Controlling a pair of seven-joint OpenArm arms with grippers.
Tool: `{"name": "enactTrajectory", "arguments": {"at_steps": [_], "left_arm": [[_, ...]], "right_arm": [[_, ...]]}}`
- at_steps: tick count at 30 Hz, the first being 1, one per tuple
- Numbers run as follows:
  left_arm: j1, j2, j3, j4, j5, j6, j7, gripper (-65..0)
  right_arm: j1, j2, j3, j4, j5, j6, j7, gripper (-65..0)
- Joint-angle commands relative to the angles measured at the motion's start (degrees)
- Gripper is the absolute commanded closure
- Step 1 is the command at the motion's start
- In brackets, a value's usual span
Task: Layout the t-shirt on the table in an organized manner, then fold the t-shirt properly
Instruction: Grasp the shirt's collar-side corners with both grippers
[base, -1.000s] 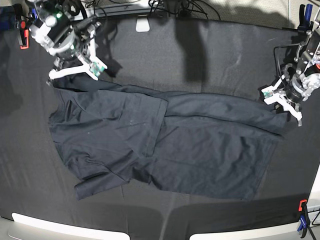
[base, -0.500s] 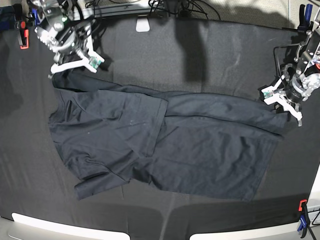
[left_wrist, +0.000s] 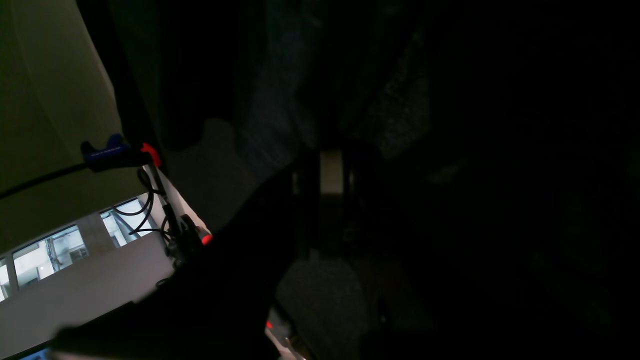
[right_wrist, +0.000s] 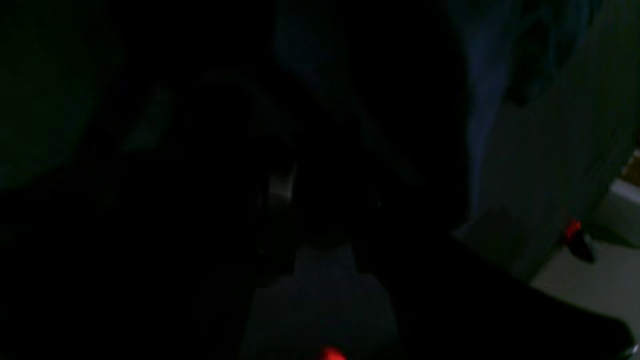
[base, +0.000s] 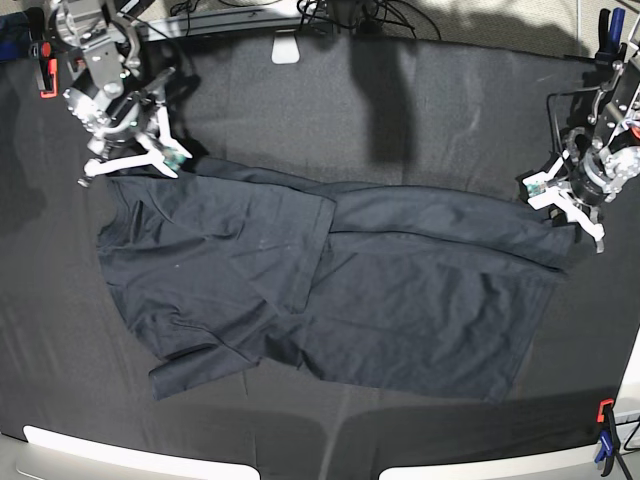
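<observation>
The dark t-shirt (base: 330, 290) lies spread and wrinkled across the black table (base: 400, 100), with one side folded over along a seam near the middle. My left gripper (base: 567, 212) sits at the shirt's far right upper corner, shut on the cloth where a long fold runs into it. At the shirt's upper left corner is my right gripper (base: 132, 165), well above the edge; whether its jaws are closed is unclear. Both wrist views are almost black, showing mostly bluish cloth (left_wrist: 280, 100) (right_wrist: 480, 75) close to the lens.
Clamps hold the table cover at the corners: top left (base: 45, 70), top right (base: 605, 30) and bottom right (base: 605, 440). A small white block (base: 287, 48) and cables lie along the back edge. A blue clamp (left_wrist: 112, 150) shows in the left wrist view.
My right gripper has moved left and slightly down toward the shirt's upper left corner, and the cloth edge there has shifted a little. The left gripper has stayed still.
</observation>
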Motion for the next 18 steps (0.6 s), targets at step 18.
{"name": "enactTrajectory", "arguments": {"at_steps": [18], "left_arm": [[-0.33, -0.79, -0.22, 0.09, -0.26, -1.09, -0.02, 0.0]], "right_arm": [[2.71, 3.54, -1.79, -8.41, -3.8, 0.55, 7.91, -16.7]]}}
